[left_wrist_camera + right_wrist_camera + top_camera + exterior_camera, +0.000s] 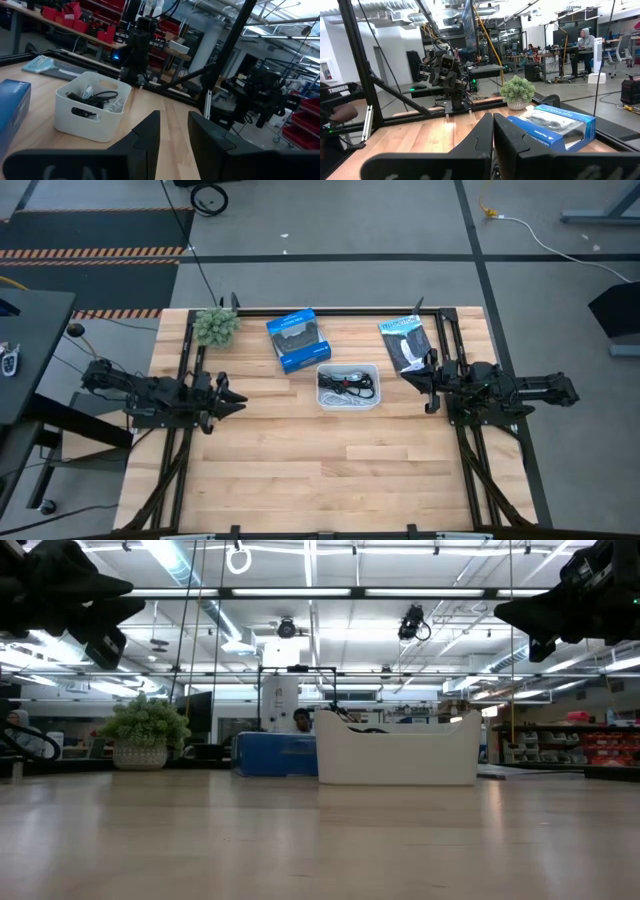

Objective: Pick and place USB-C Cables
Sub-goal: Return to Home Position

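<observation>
The USB-C cables (346, 385) lie as a tangle of dark and white bundles inside a white bin (372, 370) at the middle of the table's far half. They also show in the left wrist view (94, 99), and they peek over the bin's rim in the low view (352, 727). I cannot tell the single cables apart. My left gripper (236, 398) hovers open above the table, left of the bin, pointing at it. My right gripper (427, 385) hovers shut to the right of the bin. Both are empty.
A blue box (297, 340) lies to the far left of the bin, and a black-and-white packet (408, 342) to its far right. A small potted plant (215, 326) stands at the far left corner. Bare wood (330, 470) spreads over the table's near half.
</observation>
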